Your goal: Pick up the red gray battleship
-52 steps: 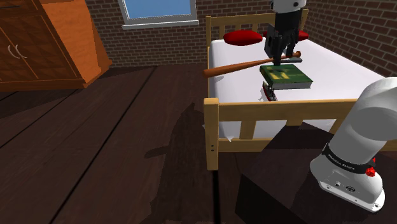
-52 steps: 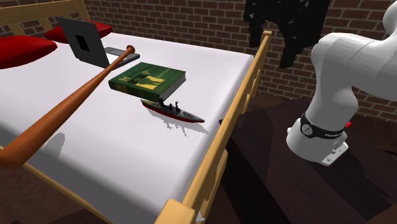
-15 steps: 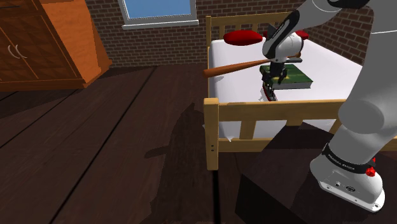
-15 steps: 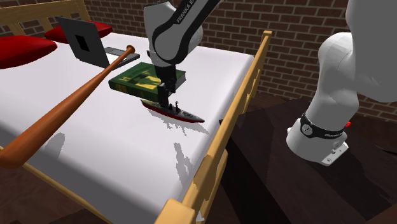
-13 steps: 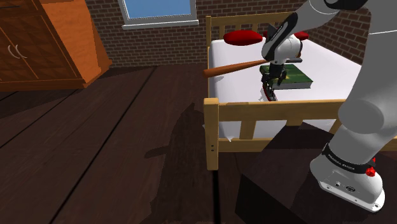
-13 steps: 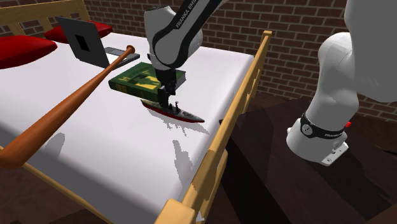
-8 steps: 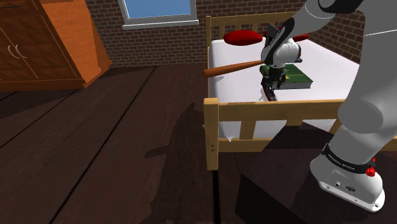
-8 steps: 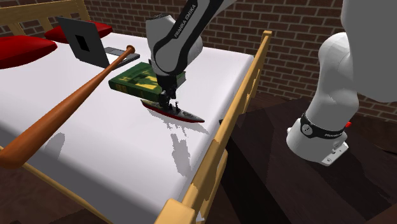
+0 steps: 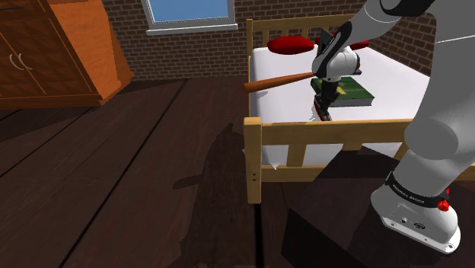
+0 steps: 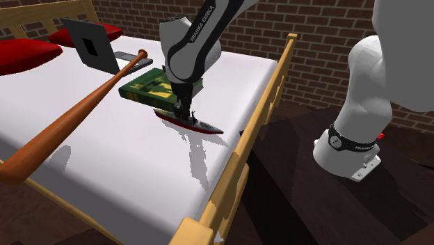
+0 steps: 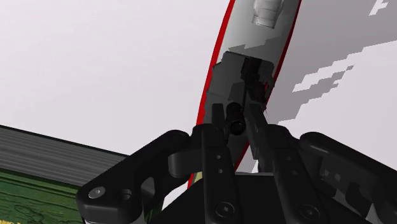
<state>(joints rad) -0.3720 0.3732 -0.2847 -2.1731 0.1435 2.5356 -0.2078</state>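
Has the black gripper [image 10: 182,111] [image 11: 242,127] down on the red-hulled grey battleship [image 10: 198,125] [image 11: 254,63], the fingers [image 11: 216,137] drawn nearly together and clasping its dark superstructure. Keeps the ship hull-down on the bed [image 10: 104,174], on the white sheet, one end at the green book [image 10: 142,89], near the wooden footboard [image 10: 240,156]. Leaves the baseball bat [image 10: 76,115] lying beyond the book.

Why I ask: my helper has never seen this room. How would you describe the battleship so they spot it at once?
Start at the white-sheeted wooden bed, then find the green book near its rail. The battleship lies on the sheet right by that book: a small slim model, grey deck over red hull, unlike the long brown bat.
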